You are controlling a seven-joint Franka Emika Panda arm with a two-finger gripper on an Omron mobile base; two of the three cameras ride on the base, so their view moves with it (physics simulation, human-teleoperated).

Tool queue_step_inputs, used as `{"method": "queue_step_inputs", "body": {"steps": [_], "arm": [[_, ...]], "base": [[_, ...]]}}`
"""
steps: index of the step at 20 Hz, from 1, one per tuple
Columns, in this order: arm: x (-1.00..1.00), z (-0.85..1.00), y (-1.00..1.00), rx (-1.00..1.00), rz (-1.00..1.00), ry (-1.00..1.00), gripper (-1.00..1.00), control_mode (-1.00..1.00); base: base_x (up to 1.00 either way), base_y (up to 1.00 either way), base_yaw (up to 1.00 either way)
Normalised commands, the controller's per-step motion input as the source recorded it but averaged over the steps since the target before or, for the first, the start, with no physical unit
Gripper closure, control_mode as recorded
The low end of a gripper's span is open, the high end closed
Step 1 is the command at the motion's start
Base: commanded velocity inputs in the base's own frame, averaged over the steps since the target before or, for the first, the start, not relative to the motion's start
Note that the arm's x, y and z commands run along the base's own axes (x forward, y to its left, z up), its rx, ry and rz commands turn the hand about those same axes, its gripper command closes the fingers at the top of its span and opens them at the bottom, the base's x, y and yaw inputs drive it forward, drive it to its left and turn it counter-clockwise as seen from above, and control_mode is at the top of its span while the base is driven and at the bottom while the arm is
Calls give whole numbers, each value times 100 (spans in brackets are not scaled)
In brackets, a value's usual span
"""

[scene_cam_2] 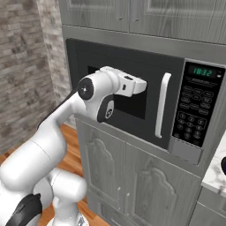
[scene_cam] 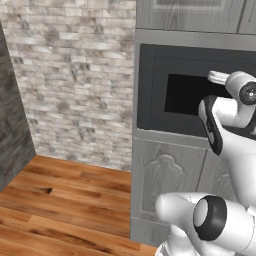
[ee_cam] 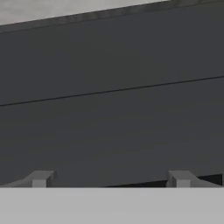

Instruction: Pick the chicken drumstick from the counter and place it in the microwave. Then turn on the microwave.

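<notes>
Fingertips (ee_cam: 41, 178) are standing wide apart, holding nothing, right up against your microwave's (scene_cam_2: 132, 95) dark door — touching or just short, you cannot tell. Its door is sitting shut, handle (scene_cam_2: 161, 105) upright beside the keypad (scene_cam_2: 192, 115). You are seeing a sliver of counter (scene_cam_2: 216, 170) at the right; the drumstick's whereabouts cannot be told.

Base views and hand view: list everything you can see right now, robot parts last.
microwave: one, grey frame, black windowed door shut, built in under the upper cabinets
door handle: one, pale grey, upright beside the keypad
keypad: one, black with green display, microwave's right side
cabinets: grey panelled, above and below the microwave
counter: white marbled corner, right of the microwave
brick wall: pale, left of the cabinets
floor: brown wood
arm: white, raised before the door
tool: open, empty, facing the door
</notes>
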Motion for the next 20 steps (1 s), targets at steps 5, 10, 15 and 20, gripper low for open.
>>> {"method": "queue_step_inputs", "body": {"steps": [5, 10, 15, 20], "arm": [[-15, 0, -8, 0, 3, 0, -100, -100], [-32, 0, -11, 0, 1, 0, -100, -100], [-44, 0, -1, 0, 0, 0, -100, -100], [-44, 0, 0, -1, 0, 0, -100, -100]], "base": [[0, 0, 0], [0, 0, 0], [0, 0, 0], [0, 0, 0]]}}
